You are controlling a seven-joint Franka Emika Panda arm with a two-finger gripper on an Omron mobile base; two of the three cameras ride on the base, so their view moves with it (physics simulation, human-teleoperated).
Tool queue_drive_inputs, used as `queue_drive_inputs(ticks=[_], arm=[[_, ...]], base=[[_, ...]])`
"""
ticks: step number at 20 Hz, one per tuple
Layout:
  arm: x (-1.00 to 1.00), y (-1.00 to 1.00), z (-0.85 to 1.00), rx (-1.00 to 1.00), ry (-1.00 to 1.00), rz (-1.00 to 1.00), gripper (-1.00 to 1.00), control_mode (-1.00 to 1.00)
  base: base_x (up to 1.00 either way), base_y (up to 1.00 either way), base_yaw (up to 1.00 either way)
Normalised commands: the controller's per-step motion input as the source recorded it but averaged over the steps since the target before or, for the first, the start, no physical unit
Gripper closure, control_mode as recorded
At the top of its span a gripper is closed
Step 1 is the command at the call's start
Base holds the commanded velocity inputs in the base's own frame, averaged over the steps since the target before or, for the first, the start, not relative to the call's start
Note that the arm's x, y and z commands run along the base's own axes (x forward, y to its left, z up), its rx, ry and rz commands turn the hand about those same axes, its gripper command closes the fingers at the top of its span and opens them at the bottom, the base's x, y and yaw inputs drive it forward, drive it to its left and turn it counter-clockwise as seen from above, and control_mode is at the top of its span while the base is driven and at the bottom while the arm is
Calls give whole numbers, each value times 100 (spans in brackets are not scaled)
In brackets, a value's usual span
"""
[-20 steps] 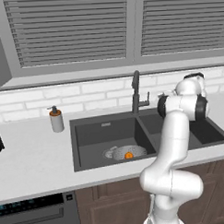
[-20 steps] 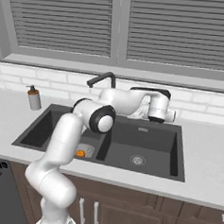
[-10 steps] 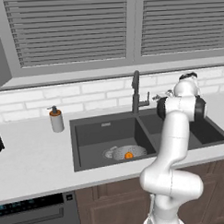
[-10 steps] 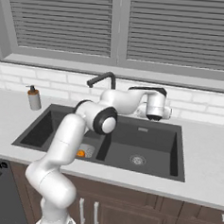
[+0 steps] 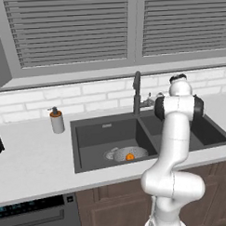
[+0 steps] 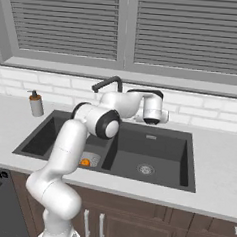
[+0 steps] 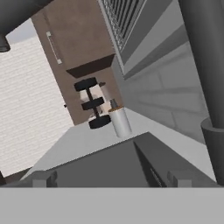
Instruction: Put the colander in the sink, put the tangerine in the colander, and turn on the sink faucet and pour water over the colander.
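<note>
You see the colander (image 5: 129, 154) upright in the sink's (image 5: 88, 134) left basin, the tangerine (image 5: 130, 156) inside; end effector (image 6: 151, 121) fingers apart beside the sink faucet (image 5: 136, 91).

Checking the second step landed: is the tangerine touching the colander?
Touching. The left base view shows the tangerine resting inside the colander bowl in the left basin of the sink, with no gap beneath it.

You're looking at a glossy white arm (image 5: 174, 144) built of rounded, tube-like links with bulging elbows. Dark charcoal rings and round caps mark its joints (image 6: 109, 125). In the hand view, two small grey fingertips (image 7: 43, 178) are blocky.
</note>
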Motion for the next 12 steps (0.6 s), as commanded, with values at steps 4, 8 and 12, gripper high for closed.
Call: queue_drive_inputs(ticks=[4, 8, 12], arm=[[0, -4, 0, 0, -1, 0, -100, -100], [-3, -73, 0, 0, -16, 0, -100, -100], [0, -75, 0, 0, -8, 0, -100, -100]], base=[[0, 0, 0], [0, 0, 0], [0, 0, 0]])
